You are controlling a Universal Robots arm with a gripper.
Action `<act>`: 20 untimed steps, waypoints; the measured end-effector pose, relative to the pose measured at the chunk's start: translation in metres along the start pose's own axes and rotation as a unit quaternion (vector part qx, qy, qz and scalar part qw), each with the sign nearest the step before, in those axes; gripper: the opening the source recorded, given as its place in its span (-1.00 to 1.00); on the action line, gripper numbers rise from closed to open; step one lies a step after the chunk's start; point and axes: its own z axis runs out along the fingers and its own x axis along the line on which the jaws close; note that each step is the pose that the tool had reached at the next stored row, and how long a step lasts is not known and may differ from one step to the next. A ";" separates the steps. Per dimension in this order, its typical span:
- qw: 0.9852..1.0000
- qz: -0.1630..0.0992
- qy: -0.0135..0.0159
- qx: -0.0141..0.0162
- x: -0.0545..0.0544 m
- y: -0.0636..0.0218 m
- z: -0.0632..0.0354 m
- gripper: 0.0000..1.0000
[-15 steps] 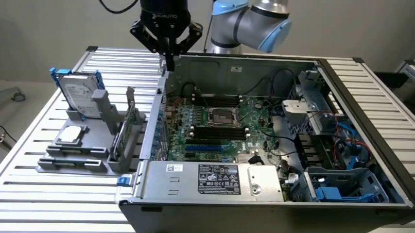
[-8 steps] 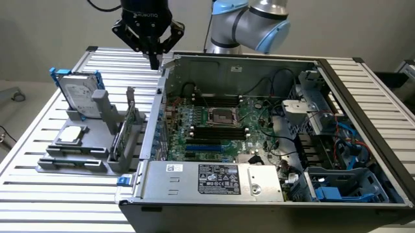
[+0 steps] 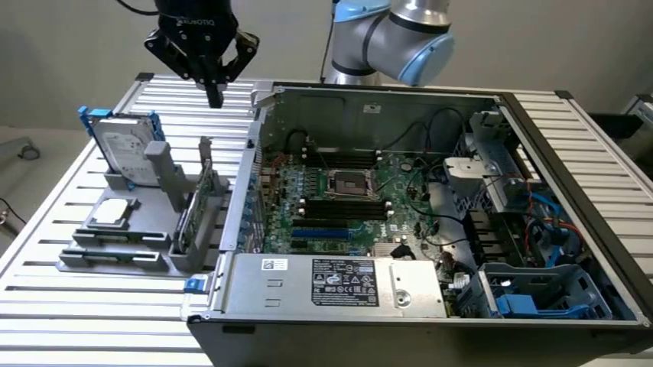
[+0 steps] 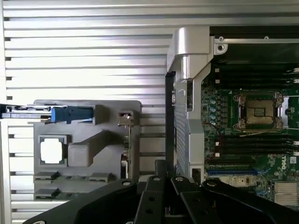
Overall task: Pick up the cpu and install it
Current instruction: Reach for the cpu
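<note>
A: Exterior view: we see the black gripper (image 3: pixel 213 95), fingers together, empty, high over the slatted metal table (image 3: pixel 82 310).

B: Wrist view gives us the small silver-grey square cpu (image 4: pixel 51 151) flat in its grey plastic tray (image 4: pixel 93 116), well apart from the dark square socket (image 4: pixel 258 111).

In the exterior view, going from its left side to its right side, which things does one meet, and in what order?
Small silver-grey square cpu → upright green circuit card → dark square socket frame on the motherboard → blue plastic bracket in the open case's corner.
</note>
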 end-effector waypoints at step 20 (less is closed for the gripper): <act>1.000 0.000 0.007 0.000 0.091 0.0106 0.0063 -0.79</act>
